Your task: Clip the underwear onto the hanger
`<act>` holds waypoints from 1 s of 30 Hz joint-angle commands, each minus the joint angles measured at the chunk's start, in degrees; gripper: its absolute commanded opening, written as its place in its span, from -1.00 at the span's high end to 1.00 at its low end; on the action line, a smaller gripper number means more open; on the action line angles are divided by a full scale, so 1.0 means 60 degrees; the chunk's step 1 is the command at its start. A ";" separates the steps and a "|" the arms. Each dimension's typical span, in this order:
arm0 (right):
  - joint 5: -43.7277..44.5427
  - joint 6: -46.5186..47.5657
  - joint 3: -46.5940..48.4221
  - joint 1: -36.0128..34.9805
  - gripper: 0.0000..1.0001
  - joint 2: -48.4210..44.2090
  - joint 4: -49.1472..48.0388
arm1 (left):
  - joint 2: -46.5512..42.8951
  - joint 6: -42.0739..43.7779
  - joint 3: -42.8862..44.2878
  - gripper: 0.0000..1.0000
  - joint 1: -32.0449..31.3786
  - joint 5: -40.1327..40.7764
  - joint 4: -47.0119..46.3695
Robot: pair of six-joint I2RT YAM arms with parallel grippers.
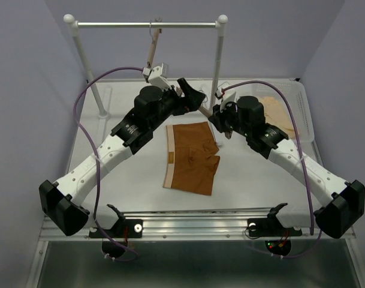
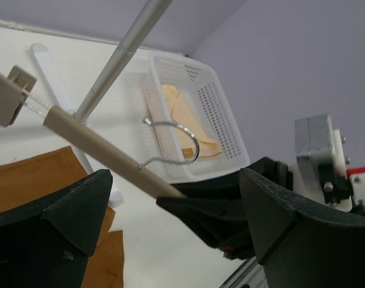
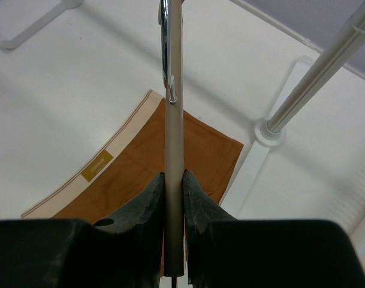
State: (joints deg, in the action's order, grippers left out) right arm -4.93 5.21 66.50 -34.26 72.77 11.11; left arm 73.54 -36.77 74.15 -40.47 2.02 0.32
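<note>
The underwear lies flat on the white table, rust-brown with a pale waistband along its left edge; it also shows in the right wrist view and at the left of the left wrist view. My right gripper is shut on the hanger, pinching the pale wooden bar near one end and holding it above the cloth. The bar slants up to a clip, with its wire hook at mid-length. My left gripper stands open, facing the right gripper and touching nothing.
A white rack stands at the back, with a second hanger hanging from its rail. Its right post rises close behind the held bar. A white basket at the back right holds a peach-cream cloth.
</note>
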 commanded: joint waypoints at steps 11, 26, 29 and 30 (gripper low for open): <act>0.0557 -0.0195 0.0079 -0.0749 0.99 -0.0117 -0.0578 | 0.1616 -0.0082 0.2173 -0.61 -0.0404 0.0702 0.0005; 0.1714 -0.0092 0.0020 -0.1233 0.99 0.0132 -0.0607 | 0.1865 -0.0258 0.2378 1.00 -0.0638 0.1348 0.0841; 0.1847 -0.0326 -0.0053 -0.1233 0.84 0.0074 -0.0651 | 0.1865 -0.0097 0.2320 1.00 -0.0638 0.1216 0.0738; 0.1876 -0.0428 -0.0097 -0.1233 0.67 0.0044 -0.0680 | 0.1850 0.0121 0.2276 1.00 -0.0638 0.1042 0.0651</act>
State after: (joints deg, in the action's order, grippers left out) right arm 4.78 4.19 65.67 -40.95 74.08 10.76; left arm 85.23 -39.90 84.95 -44.53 8.49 6.46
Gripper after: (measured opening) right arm 0.197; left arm 0.060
